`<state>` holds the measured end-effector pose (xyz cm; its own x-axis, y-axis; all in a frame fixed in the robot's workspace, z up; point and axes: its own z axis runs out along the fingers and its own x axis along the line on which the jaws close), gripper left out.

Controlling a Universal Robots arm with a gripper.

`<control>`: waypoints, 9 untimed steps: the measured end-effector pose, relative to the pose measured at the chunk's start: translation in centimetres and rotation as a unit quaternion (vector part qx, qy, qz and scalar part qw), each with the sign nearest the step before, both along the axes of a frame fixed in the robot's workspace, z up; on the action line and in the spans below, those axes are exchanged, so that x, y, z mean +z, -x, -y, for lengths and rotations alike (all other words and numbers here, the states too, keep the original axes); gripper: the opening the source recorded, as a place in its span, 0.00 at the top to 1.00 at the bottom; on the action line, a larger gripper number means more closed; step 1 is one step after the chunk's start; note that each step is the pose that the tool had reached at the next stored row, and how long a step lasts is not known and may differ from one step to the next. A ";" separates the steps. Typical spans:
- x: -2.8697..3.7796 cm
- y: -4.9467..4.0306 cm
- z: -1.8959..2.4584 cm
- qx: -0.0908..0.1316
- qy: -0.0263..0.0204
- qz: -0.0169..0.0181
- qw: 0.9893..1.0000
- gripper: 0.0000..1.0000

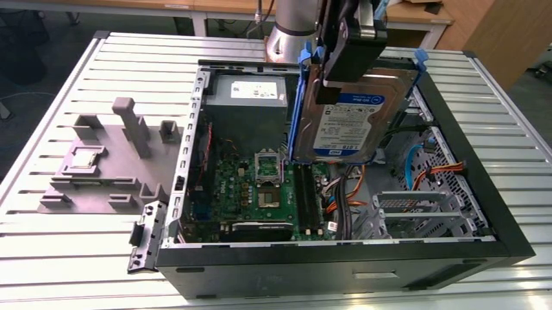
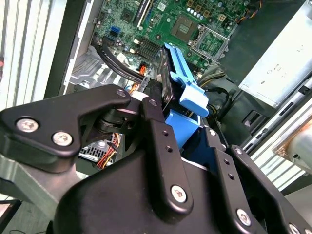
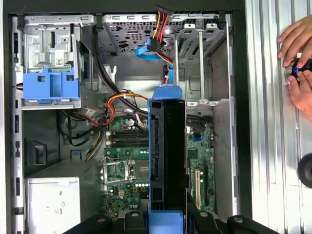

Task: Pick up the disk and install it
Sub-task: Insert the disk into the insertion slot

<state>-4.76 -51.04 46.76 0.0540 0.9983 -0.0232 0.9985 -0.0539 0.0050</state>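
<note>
**Grey-metal disk held on edge above the open computer case**

Black pincer [image 1: 338,71] is clamped on the upper end of the disk [image 1: 350,123], one finger [image 2: 155,122] on each flat face. The disk is off the table and hangs over the inside of the computer case [image 1: 509,239], which lies on its side with the cover off.

The disk's long axis runs from the pincer down into the case, leaning a little. Its labelled face is turned toward the exterior camera. In the first wrist view it shows as a dark slab seen edge-on [image 3: 168,146], with the blue bracket [image 3: 165,92] at its far end.

The lower end is above the green circuit board [image 1: 258,187] on the floor of the case, well clear of it.

- **Back of the case:** the grey power box [image 1: 245,93] sits just beside the disk.
- **Front corner of the case:** a silver cage [image 1: 414,210] stands apart from the disk. Another cage carries a blue latch [image 3: 48,85].
- **Between the disk and the cages:** orange and black cables [image 1: 435,171] cross the case floor.

Outside the case, a grey moulded block [image 1: 112,161] lies on the slatted metal table [image 1: 69,258]. A person's hands [image 3: 298,44] rest on the table next to the case wall, around a small dark object.
</note>
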 end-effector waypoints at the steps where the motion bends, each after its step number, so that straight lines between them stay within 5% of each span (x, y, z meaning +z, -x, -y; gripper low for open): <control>1: 0.00 0.01 0.17 0.000 0.000 0.000 1.000 0.63; 5: -0.04 -0.10 0.69 0.000 0.002 0.000 1.000 0.63; 9: -0.11 -0.63 0.76 0.000 0.005 0.000 1.000 0.63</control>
